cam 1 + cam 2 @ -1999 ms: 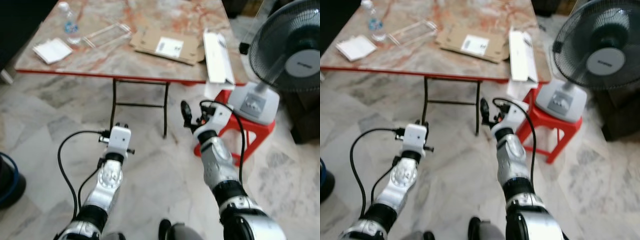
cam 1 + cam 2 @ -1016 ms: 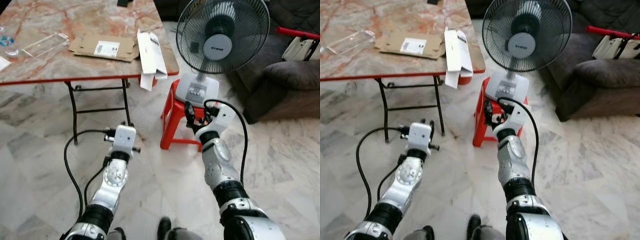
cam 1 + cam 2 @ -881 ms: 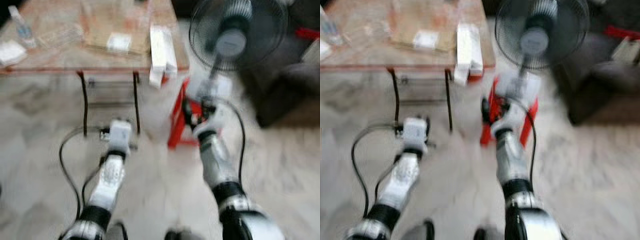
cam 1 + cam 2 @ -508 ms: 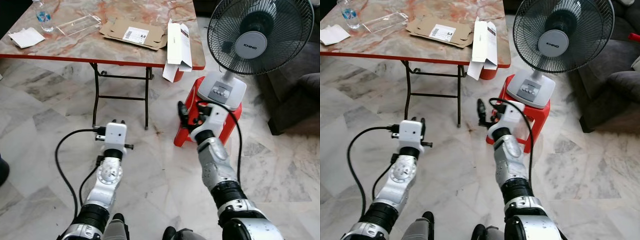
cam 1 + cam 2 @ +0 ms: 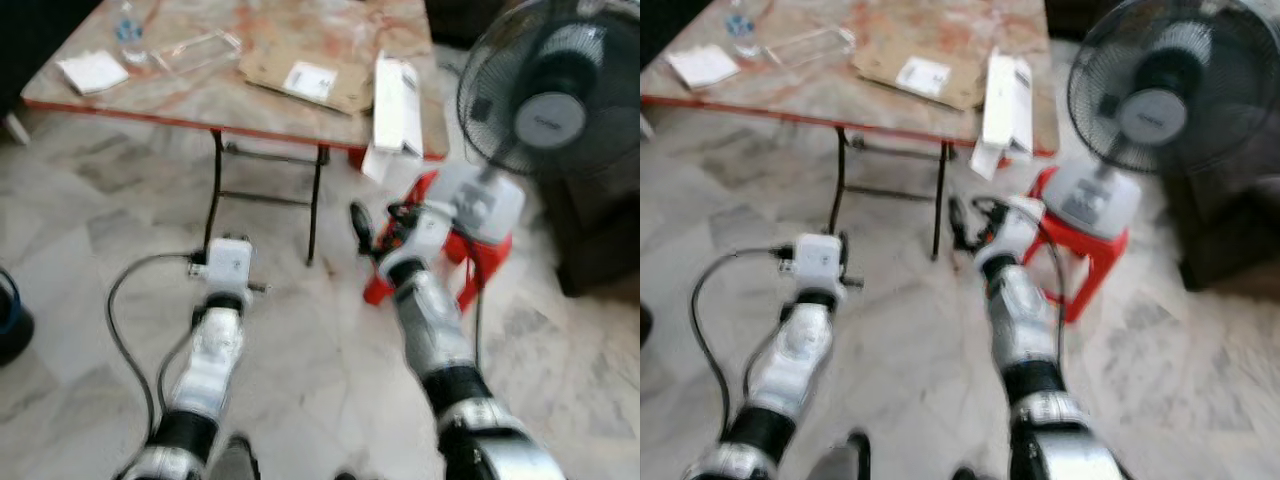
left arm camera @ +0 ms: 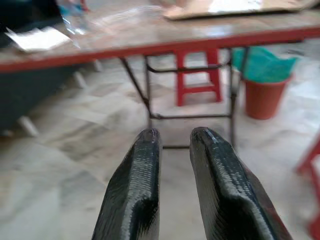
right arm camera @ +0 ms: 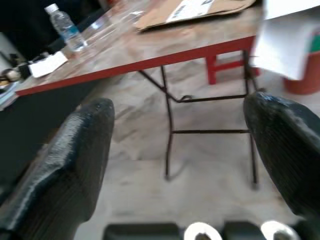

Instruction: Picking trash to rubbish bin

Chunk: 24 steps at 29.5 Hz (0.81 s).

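A marble-topped table [image 5: 200,95] carries a flattened cardboard sheet [image 5: 310,78], a white carton [image 5: 397,100] hanging over its edge, a clear plastic tray [image 5: 195,52], a water bottle [image 5: 127,25] and a white paper pack [image 5: 90,72]. An orange bin with a green liner [image 6: 265,82] stands on the floor beyond the table. My left gripper [image 6: 175,135] hovers at about table-top height before the table, its fingers nearly together with nothing between them. My right gripper [image 7: 180,115] is open and empty, raised near the red stool [image 5: 445,250].
A standing fan [image 5: 545,95] rests on the red stool at the right. A dark round container [image 5: 10,315] sits at the left edge. The table's black metal legs [image 5: 215,195] stand just ahead. Marble floor lies open around my arms.
The whole picture has shifted and blurred, so the camera has moved. Both arms have moved a little, and the grippers' states are unchanged.
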Available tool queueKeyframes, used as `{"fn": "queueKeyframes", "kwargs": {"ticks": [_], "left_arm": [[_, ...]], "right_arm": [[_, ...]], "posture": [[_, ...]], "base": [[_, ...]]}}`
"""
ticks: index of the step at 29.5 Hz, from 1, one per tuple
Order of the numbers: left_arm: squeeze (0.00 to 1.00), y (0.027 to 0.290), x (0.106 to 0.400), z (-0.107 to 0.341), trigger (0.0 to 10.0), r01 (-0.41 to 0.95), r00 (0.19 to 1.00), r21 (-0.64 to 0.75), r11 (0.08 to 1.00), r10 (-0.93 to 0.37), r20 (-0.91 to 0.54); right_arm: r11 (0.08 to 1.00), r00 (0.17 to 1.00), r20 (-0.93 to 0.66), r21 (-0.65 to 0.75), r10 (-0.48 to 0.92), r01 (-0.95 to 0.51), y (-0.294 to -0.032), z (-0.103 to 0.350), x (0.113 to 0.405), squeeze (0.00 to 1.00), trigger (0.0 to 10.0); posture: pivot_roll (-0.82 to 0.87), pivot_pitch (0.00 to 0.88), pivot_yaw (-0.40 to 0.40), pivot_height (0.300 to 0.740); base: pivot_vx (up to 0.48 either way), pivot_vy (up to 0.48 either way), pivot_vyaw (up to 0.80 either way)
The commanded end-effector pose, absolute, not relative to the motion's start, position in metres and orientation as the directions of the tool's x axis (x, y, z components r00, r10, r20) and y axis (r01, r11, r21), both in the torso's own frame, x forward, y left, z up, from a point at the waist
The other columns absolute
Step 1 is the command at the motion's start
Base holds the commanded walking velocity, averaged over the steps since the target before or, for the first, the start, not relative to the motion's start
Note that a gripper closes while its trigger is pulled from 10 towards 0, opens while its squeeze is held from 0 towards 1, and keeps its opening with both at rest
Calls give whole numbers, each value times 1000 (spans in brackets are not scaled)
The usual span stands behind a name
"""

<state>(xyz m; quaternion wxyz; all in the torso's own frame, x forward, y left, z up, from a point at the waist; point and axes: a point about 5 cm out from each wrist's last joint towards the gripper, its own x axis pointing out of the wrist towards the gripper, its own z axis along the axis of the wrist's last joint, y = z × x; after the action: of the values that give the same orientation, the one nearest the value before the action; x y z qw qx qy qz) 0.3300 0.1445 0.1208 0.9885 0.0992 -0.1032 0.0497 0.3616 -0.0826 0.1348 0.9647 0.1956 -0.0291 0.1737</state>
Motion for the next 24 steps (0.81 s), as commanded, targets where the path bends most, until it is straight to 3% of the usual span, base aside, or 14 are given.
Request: {"fn": "queueKeyframes", "kwargs": {"ticks": [1, 13, 20, 24], "left_arm": [[0, 134, 330, 124, 10000, -103, 973, 162, 981, 65, 222], [0, 133, 331, 127, 10000, -103, 972, 161, 982, 65, 228], [0, 134, 331, 130, 10000, -108, 970, 158, 982, 69, 235], [0, 133, 331, 131, 10000, -110, 968, 155, 982, 71, 239]], "right_arm": [[874, 951, 122, 375, 285, -310, -97, 134, 362, 0, 10000], [881, 947, 126, 346, 295, -321, -95, 137, 362, 0, 10000], [887, 938, 149, 309, 312, -344, -93, 140, 361, 0, 10000], [872, 944, 137, 360, 302, -331, -94, 138, 361, 0, 10000]], "posture": [[50, 207, -103, 740], [50, 197, -105, 740], [51, 199, -106, 740], [48, 204, -109, 740]], "base": [[450, 0, 0], [451, 0, 0], [448, 0, 800], [450, 0, 0]]}}
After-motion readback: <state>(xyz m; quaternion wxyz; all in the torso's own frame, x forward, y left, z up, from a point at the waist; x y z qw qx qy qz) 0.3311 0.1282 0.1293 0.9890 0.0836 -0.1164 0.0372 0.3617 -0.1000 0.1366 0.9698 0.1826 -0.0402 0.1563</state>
